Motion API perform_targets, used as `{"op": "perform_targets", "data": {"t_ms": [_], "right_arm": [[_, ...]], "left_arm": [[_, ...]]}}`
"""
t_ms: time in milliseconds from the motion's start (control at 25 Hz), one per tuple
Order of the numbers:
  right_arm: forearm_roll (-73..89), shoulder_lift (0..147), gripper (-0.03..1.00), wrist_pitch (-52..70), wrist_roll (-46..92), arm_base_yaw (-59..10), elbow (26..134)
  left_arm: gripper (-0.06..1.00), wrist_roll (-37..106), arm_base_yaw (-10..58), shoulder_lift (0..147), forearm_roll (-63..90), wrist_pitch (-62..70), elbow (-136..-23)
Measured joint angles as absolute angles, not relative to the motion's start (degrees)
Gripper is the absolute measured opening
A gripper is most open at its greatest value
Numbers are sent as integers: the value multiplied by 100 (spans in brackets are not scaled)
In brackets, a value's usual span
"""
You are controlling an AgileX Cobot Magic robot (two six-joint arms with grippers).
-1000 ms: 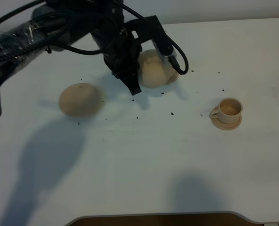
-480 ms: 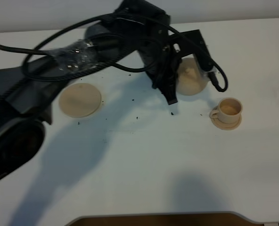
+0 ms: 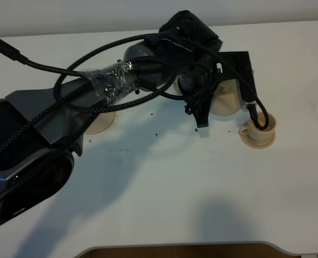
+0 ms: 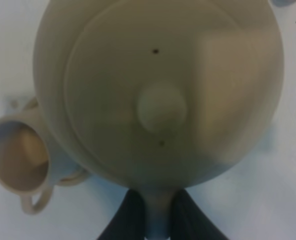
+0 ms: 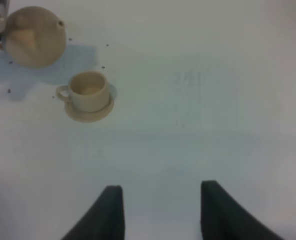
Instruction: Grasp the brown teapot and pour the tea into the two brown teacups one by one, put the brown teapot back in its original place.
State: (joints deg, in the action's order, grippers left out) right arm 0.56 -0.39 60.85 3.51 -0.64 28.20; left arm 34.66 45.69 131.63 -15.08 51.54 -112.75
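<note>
The brown teapot (image 3: 227, 100) hangs just left of and behind one brown teacup (image 3: 262, 126), which stands on its small saucer (image 3: 258, 141). My left gripper (image 4: 158, 222) is shut on the teapot's handle (image 4: 158, 212), its dark fingers (image 4: 130, 220) on either side. In the left wrist view the knobbed lid (image 4: 161, 107) faces me and the teacup (image 4: 18, 160) sits beside the pot. The right wrist view shows the teapot (image 5: 34, 42), the teacup (image 5: 88, 91) and my right gripper (image 5: 160, 210), open and empty. The other teacup is out of view. The wide round saucer (image 3: 100, 122) is partly hidden under my left arm.
My left arm (image 3: 116, 80) and its cables stretch across the table from the left. Dark specks (image 3: 154, 133) are scattered on the white tabletop (image 3: 202, 188). The table's front edge (image 3: 175, 248) runs along the bottom.
My left arm has carried the teapot to the right, from the middle back of the table to beside the teacup. The teacup and wide saucer have not moved.
</note>
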Motion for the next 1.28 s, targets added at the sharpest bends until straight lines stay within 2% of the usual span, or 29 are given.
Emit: {"op": "perform_targets", "data": {"t_ms": [520, 1280], "right_arm": [[56, -39, 38, 6085, 351, -64, 2820], [56, -39, 38, 6085, 339, -64, 2820]], "left_arm": [[12, 3466, 5082, 13450, -2876, 5066, -11295], [12, 3574, 5439, 13473, -4098, 5065, -11295]]}}
